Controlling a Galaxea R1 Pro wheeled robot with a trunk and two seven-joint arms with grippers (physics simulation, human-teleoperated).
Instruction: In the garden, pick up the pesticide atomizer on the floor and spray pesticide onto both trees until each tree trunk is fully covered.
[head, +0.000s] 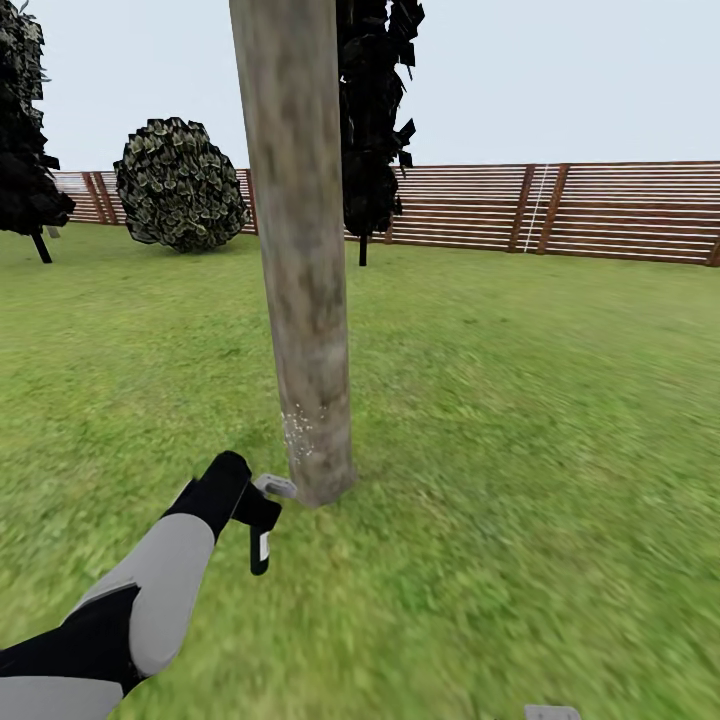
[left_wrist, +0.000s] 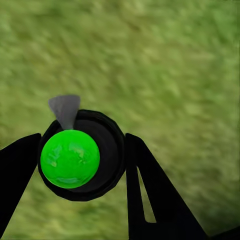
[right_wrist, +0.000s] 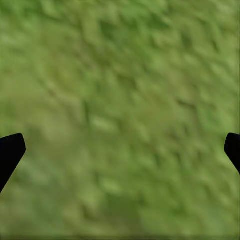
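Observation:
A thick, mottled grey-brown tree trunk (head: 300, 250) rises from the grass at the middle of the head view. White spray specks (head: 297, 430) dot its lower left side. My left gripper (head: 255, 512) is low beside the trunk's base and shut on the pesticide atomizer (head: 275, 487), whose grey nozzle points at the trunk. In the left wrist view the atomizer (left_wrist: 109, 145) is a dark round body with a bright green ball and a grey nozzle, held between the two black fingers of the left gripper (left_wrist: 82, 139). My right gripper (right_wrist: 120, 145) is open over bare grass.
Green lawn (head: 520, 450) spreads all around the trunk. A brown slatted fence (head: 600, 210) closes the back. A round shrub (head: 180, 185) stands back left, a black columnar tree (head: 372, 120) behind the trunk, and another dark tree (head: 25, 130) at the far left.

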